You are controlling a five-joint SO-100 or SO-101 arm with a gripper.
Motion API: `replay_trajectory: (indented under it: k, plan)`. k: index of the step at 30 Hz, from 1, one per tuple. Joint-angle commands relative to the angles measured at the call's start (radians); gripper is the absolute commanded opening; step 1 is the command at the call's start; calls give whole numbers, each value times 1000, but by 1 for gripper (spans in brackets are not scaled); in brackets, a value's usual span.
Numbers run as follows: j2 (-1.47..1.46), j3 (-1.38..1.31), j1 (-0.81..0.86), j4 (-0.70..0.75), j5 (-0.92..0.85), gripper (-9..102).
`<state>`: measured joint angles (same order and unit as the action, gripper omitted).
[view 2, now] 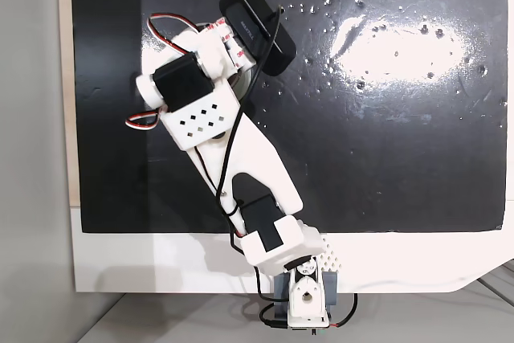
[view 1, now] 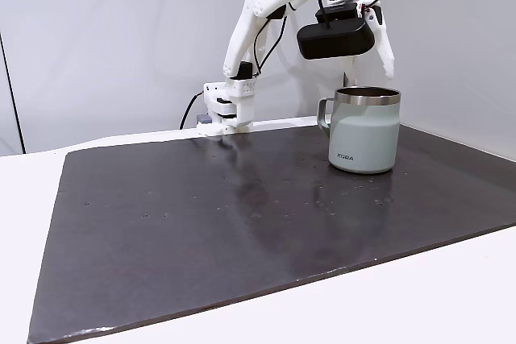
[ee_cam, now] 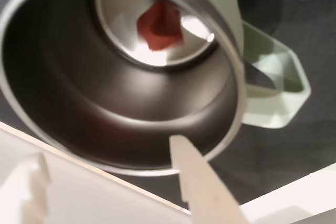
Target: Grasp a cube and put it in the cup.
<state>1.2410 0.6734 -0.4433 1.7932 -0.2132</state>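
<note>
Reddish cube [ee_cam: 160,24] inside cup [ee_cam: 47,124], tool [ee_cam: 113,179] above

The arm [view 2: 233,142] hides the cup [view 2: 249,78] from above.

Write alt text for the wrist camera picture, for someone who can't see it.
A reddish-orange cube lies on the steel bottom of the pale green cup, seen from above. Two pale gripper fingers poke in from the bottom edge.

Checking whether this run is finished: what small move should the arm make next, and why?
Probably lift straight up and away. In the wrist view the cube lies on the bottom of the mug, and the gripper, jaws apart and empty, hangs over its rim.
</note>
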Motion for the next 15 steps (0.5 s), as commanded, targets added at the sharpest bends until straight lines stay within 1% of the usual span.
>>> replay_trajectory:
  k: [1, 4, 15]
  plan:
    - [63, -37, 8, 11, 20, 27]
    - [97, 17, 5, 11, 23, 26]
    - [126, 35, 29, 11, 20, 25]
